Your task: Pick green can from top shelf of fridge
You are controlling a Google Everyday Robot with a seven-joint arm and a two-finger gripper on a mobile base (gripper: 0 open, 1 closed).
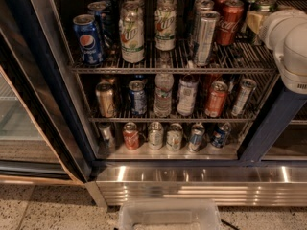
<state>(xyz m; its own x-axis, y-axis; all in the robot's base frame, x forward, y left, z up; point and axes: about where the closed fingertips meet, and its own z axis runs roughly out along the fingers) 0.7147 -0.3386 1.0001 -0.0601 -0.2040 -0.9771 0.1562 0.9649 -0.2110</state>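
The fridge (266,133) stands open with three wire racks of drinks. The green can (263,5), dark with a silver lid, stands at the far right of the top shelf (168,70), behind and to the right of the red Coca-Cola can (230,15). My white arm (288,37) reaches in from the right edge at top-shelf height. My gripper (254,21) shows only as a pale part at the arm's tip, right against the front of the green can. The arm hides the can's lower right side.
On the top shelf stand a tall silver can (205,30), two tall 7UP cans (132,32), and a Pepsi can (88,40). Two lower racks hold cans and bottles. The glass door (21,128) is at the left. A clear plastic bin (168,217) sits on the floor.
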